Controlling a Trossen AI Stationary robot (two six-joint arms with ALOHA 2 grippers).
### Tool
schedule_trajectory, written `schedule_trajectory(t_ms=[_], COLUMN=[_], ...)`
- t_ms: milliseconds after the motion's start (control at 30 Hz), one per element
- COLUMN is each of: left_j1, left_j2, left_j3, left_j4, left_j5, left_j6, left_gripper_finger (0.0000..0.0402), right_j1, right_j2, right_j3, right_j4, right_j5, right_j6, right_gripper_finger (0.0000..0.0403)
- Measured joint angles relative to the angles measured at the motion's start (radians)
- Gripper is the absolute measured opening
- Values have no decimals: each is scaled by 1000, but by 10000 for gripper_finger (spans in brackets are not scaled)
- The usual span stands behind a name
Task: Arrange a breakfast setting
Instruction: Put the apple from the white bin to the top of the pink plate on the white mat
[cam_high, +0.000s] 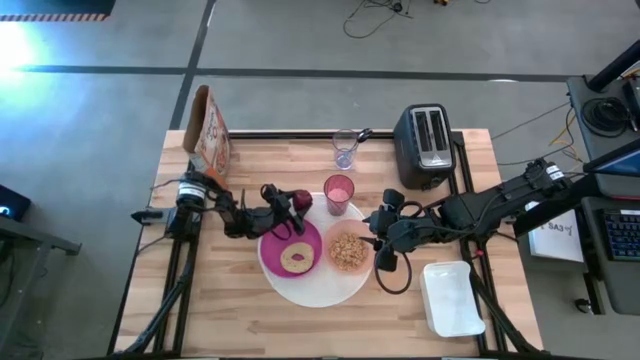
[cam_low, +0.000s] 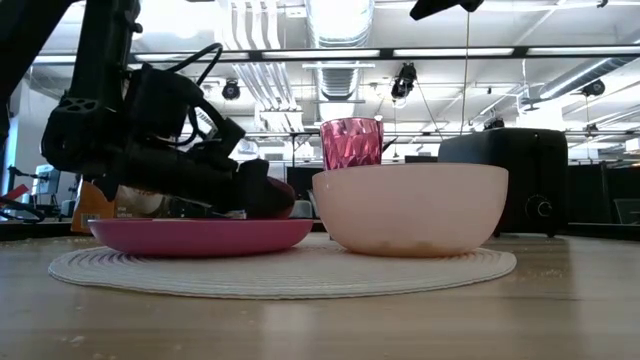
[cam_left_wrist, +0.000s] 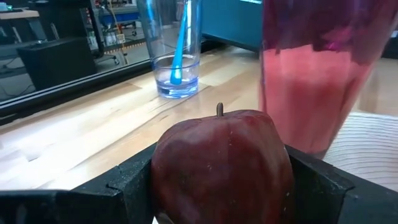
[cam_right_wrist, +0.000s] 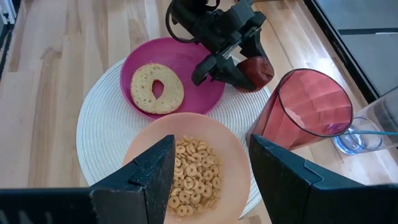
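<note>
From above, the left gripper (cam_high: 297, 203) sits around the dark-red fruit (cam_high: 300, 201) at the magenta plate (cam_high: 290, 251)'s far edge, near the pink tumbler (cam_high: 339, 193). Left wrist view: fruit (cam_left_wrist: 222, 163) upright, stem up, fingers (cam_left_wrist: 134, 180) flanking it; can't tell if they're pinching. Right gripper (cam_right_wrist: 208, 171) hangs open over the bowl (cam_right_wrist: 188, 169).

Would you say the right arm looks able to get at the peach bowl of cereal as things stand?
Probably yes. The right gripper hangs open right beside the bowl, nothing between them. The pink tumbler stands close behind, and the left gripper is busy with the apple across the magenta plate.
</note>
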Motion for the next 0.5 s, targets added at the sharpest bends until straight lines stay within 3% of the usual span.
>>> schedule_trajectory(t_ms=[500], left_j1=[20], left_j2=[0], left_j3=[-1], left_j4=[-7], left_j5=[-15], left_j6=[-54], left_gripper_finger=[273], right_j1=[0], right_j2=[0], right_j3=[0], right_j4=[0], right_j5=[0], right_j6=[0], right_gripper_finger=[194])
